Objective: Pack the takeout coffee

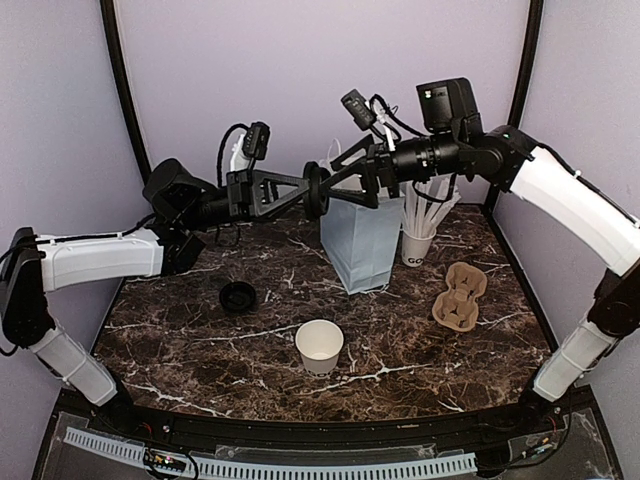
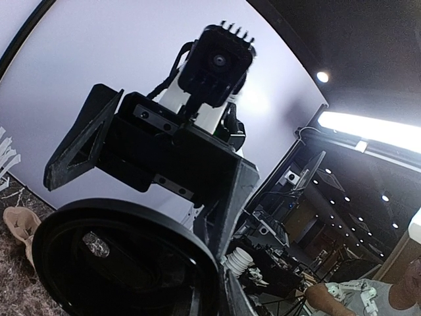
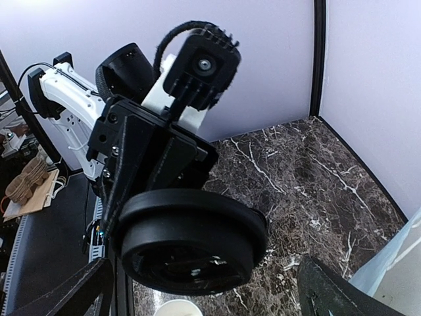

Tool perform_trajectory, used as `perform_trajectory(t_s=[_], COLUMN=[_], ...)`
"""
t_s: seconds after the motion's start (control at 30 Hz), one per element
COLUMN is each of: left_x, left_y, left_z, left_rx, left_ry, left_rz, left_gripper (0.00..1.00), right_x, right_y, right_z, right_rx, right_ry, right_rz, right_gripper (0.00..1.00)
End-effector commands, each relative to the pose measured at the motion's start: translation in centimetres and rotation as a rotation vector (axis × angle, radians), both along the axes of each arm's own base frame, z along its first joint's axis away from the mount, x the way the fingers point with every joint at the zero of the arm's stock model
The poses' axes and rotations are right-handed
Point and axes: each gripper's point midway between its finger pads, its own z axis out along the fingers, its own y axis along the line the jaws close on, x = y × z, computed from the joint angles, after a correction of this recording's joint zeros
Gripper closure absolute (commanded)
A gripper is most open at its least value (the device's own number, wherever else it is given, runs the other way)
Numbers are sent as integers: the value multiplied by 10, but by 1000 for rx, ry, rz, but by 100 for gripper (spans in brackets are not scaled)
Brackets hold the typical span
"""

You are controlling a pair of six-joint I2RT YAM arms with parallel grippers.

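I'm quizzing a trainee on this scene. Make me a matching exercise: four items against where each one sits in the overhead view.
1 empty cup
2 bag
3 carrier
4 raised lid

A right side, lying flat
B front centre
C up in the air
D back centre, standing

Pairs: 1-B, 2-D, 3-A, 4-C

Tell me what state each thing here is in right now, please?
Coffee cup: upright on the table, no lid on.
Raised black lid: in the air, on edge, gripped by the left tool.
Right tool: open, facing that lid.
Other black lid: lying flat on the table.
Paper bag: standing upright.
Stick cup: upright, holding sticks.
Carrier: empty.
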Motion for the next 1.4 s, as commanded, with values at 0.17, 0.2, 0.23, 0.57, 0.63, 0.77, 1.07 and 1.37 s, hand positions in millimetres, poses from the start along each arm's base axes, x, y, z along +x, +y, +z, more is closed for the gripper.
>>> perform_trajectory(t_s=[0.17,0.2,0.23,0.57,0.63,0.77,1.07,1.37], left_x=[-4,-4,-4,-7,-8,-8,-8,-8], left_y=[1,2,2,2,1,1,0,1], left_z=[8,9,10,12,11,8,8,9], left_rx=[-69,-71,-72,-62,-56,-49,-48,-48], left_ry=[-5,-6,-9,-15,-14,-11,-20,-28], left_rz=[-38,-38,-37,-52,-55,-59,-71,-72], left_gripper=[92,92,92,92,92,92,92,92], right_x=[-10,-10,-10,-8,-8,-10,-12,-23], right_y=[20,19,19,8,6,6,6,4], right_z=[-6,-7,-7,-7,-7,-6,1,7], right_rx=[-91,-95,-96,-125,-128,-124,-105,-91], right_ry=[-123,-125,-129,-189,-191,-188,-164,-149], right_rz=[-28,-32,-35,-70,-73,-66,-66,-24], right_gripper=[1,1,1,7,10,15,20,19])
